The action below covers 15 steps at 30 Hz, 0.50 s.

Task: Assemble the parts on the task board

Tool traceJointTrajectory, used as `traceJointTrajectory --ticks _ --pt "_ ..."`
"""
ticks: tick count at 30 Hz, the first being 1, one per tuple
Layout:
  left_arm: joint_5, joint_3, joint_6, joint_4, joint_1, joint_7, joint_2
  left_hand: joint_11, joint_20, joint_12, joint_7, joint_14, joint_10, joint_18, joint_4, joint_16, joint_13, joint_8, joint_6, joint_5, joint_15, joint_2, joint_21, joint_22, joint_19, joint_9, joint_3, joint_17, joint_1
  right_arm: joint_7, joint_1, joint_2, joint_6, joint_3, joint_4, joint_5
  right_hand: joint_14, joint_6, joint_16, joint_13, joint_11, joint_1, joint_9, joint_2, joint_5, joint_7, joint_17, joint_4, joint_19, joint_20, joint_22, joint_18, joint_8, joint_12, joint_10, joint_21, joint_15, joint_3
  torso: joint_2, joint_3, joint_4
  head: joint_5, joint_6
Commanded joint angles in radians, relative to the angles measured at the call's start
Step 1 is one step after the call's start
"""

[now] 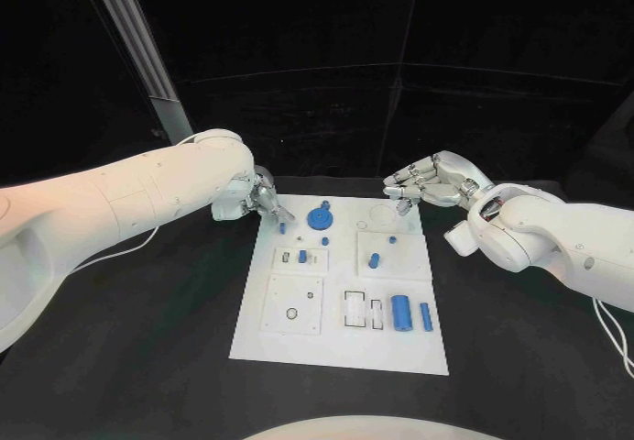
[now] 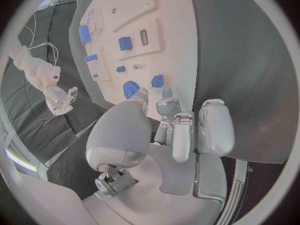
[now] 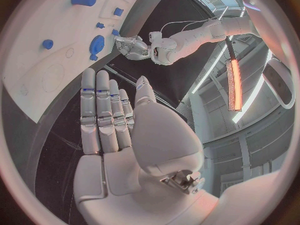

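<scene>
1. Head view: the white task board [image 1: 265, 341] lies in the middle of the black table [image 1: 119, 367], long side running away from the robot, so both arms can reach it from either side. The left robot hand [image 1: 259, 196] sits at the board's far left corner, fingers angled down toward a small blue part [image 1: 286, 221] just beside the round blue disc [image 1: 322, 218]. I cannot tell from here whether the fingertips pinch that part or only touch it. The right robot hand [image 1: 431, 183] hovers off the far right corner, fingers loosely curled, holding nothing, probably waiting clear of the work. Nearer the robot, a blue block [image 1: 401, 315] and a blue cylinder [image 1: 427, 316] lie beside empty rectangular slots, seemingly waiting to be fitted.

2. Left wrist view: the left robot hand [image 2: 181, 130] reaches over the board's edge [image 2: 178, 60], its fingertips [image 2: 166, 92] close to two blue parts, the disc [image 2: 130, 89] and a small piece [image 2: 157, 80]. Nothing sits visibly between the fingers, though the grip remains uncertain. The hand seems placed for picking up or pressing the small piece.

3. Right wrist view: the right robot hand [image 3: 119, 130] is open, its fingers straight, side by side and empty, held above the table just off the board's edge [image 3: 75, 92]. The left robot hand [image 3: 128, 46] appears across the board by the blue disc [image 3: 96, 44].
</scene>
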Motion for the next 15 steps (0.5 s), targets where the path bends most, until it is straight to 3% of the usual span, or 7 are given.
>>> traceJointTrajectory --ticks 1,15 --pt "-0.008 0.000 0.033 0.000 0.001 0.018 0.002 0.000 0.002 0.007 0.000 0.104 0.009 0.003 -0.003 0.003 0.001 0.004 0.011 -0.002 0.002 0.003 0.006 0.003 0.002 -0.001 -0.005 0.263 0.011 0.010 0.002 0.001 0.007 0.001 0.001 0.003 -0.005 -0.005 -0.004 -0.001 0.000 -0.002 -0.001 0.005 0.005 0.000 -0.001 -0.001 -0.004 0.003 -0.001 0.010 -0.007 -0.005 -0.004 -0.004 0.001 -0.007 0.000 -0.0006 0.0006 0.002 -0.001" --pt "-0.008 0.000 0.051 -0.004 -0.003 0.026 0.006 -0.002 0.001 0.011 -0.003 0.104 0.012 0.002 -0.014 0.003 0.004 0.007 0.019 0.000 0.001 0.014 0.008 0.006 0.002 -0.005 -0.009 0.263 0.036 0.008 0.002 0.002 0.005 0.001 -0.001 0.003 -0.004 -0.005 -0.004 -0.001 0.000 0.000 -0.001 0.006 0.007 0.000 -0.001 -0.002 -0.004 0.003 -0.002 0.011 -0.007 -0.005 -0.004 -0.004 0.001 -0.006 0.000 -0.0003 0.0000 0.005 -0.005"
